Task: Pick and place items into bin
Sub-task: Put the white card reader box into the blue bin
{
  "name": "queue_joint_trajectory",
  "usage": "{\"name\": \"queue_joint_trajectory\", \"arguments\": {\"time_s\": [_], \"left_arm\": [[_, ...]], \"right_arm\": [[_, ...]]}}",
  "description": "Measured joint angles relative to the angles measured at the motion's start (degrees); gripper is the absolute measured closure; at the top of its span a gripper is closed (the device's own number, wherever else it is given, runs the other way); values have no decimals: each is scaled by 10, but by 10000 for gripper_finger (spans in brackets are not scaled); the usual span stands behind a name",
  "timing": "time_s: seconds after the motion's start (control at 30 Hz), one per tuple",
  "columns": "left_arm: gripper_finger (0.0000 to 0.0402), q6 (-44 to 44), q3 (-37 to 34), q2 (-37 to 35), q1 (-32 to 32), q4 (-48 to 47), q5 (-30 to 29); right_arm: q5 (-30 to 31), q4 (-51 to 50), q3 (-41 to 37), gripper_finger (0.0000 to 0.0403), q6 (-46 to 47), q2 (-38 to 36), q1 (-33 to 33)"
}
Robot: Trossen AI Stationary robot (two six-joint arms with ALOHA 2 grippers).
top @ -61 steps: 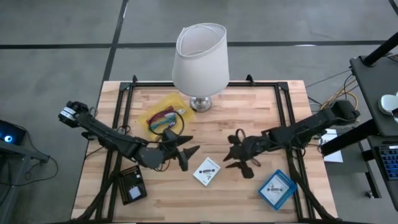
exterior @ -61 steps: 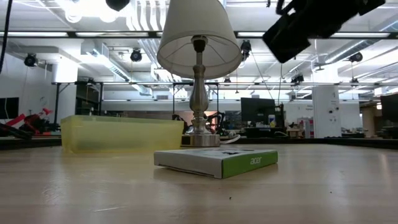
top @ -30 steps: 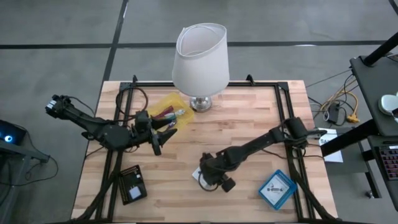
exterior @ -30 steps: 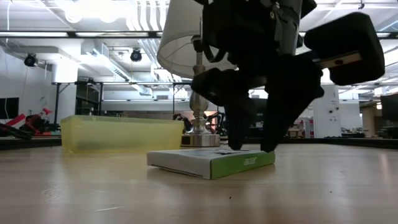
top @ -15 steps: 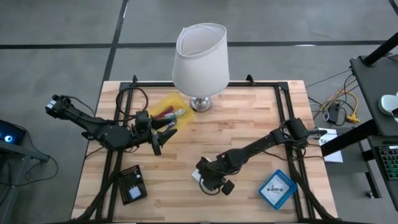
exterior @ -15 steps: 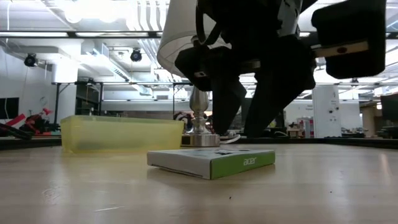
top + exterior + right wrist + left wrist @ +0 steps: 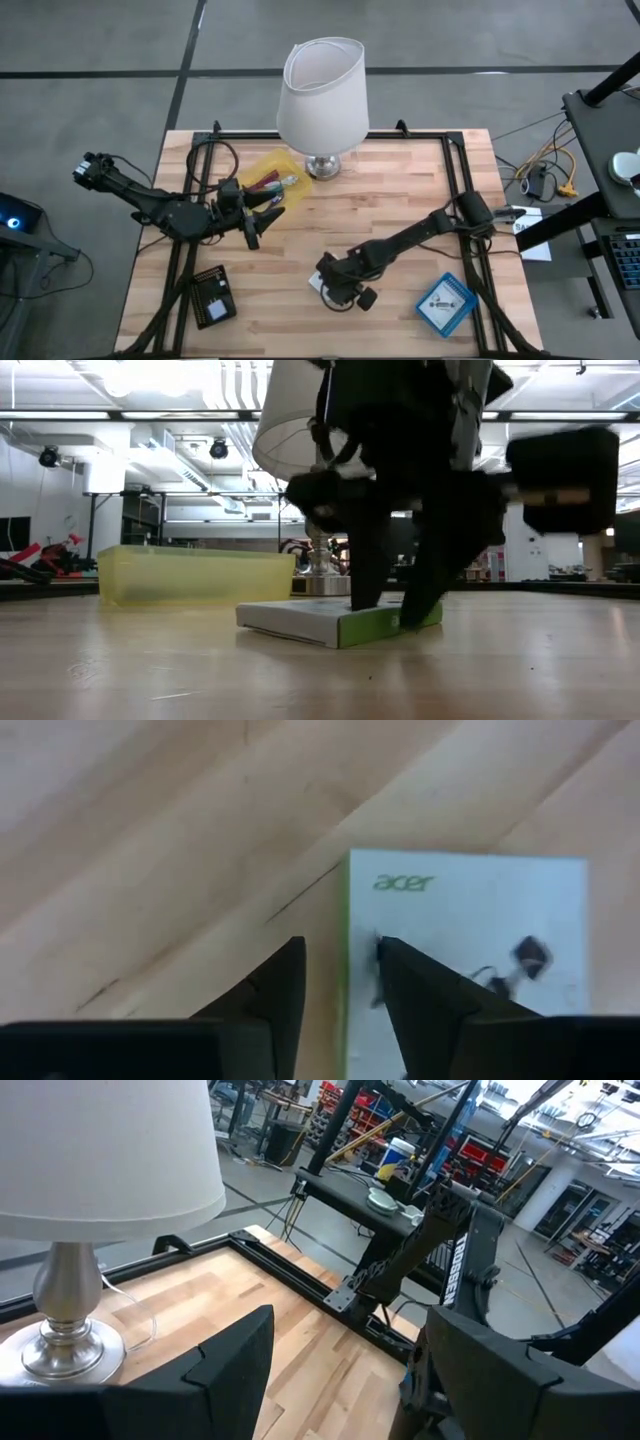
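Near the table's front middle, we have our right gripper (image 7: 338, 287) down over the white Acer box (image 7: 335, 618) with the green edge, fingers (image 7: 425, 995) parted, one resting on the box's printed top and the other on the wood just beside its edge. Our left gripper (image 7: 252, 215) hovers open beside the yellow bin (image 7: 262, 176), which holds coloured sticks and sits next to the white lamp (image 7: 322, 95).
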Motion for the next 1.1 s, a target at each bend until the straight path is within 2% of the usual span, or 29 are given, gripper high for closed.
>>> {"name": "queue_joint_trajectory", "arguments": {"time_s": [0.23, 0.33, 0.5, 0.63, 0.83, 1.1], "left_arm": [[155, -3, 0, 0, 0, 5, 0], [155, -3, 0, 0, 0, 5, 0], [155, -3, 0, 0, 0, 5, 0], [155, 5, 0, 0, 0, 4, 0], [155, 16, 0, 0, 0, 4, 1], [155, 28, 0, 0, 0, -1, 1]], "right_arm": [[0, 1, 2, 300, 28, 21, -1], [1, -1, 2, 323, 42, 18, -1], [4, -30, 0, 384, 45, 5, -1], [33, -88, -2, 389, 54, -13, -1], [34, -189, -2, 393, 94, -74, -3], [-2, -283, -15, 394, 174, -213, 18]]}}
